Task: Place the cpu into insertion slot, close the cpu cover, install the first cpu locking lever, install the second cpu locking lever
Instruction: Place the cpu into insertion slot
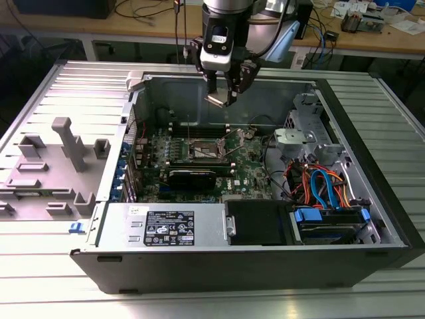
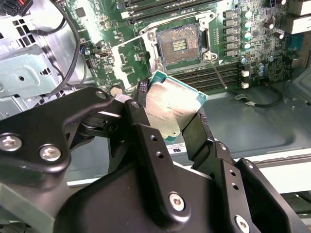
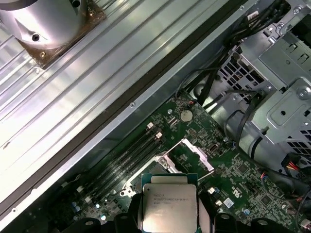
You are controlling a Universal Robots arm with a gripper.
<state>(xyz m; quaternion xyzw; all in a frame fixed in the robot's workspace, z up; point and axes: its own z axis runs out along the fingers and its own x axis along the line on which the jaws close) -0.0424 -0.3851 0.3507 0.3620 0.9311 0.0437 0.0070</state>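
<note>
Tool (image 1: pixel 221 94) clamped on the cpu (image 2: pixel 172 109) by its edges, well above the bare insertion slot (image 2: pixel 178 46); risk imo: chip looks skewed vs the slot in the second wrist view, so w/o squaring up it could seat crooked & damage it, or slip.

I see a ribbed metal table (image 1: pixel 40 286) across the foreground, and behind it a long wooden workbench (image 1: pixel 153 30) on white legs (image 1: pixel 88 46), strewn with cables (image 1: pixel 319 36) and papers (image 1: pixel 406 25), all under even, bright light
</note>
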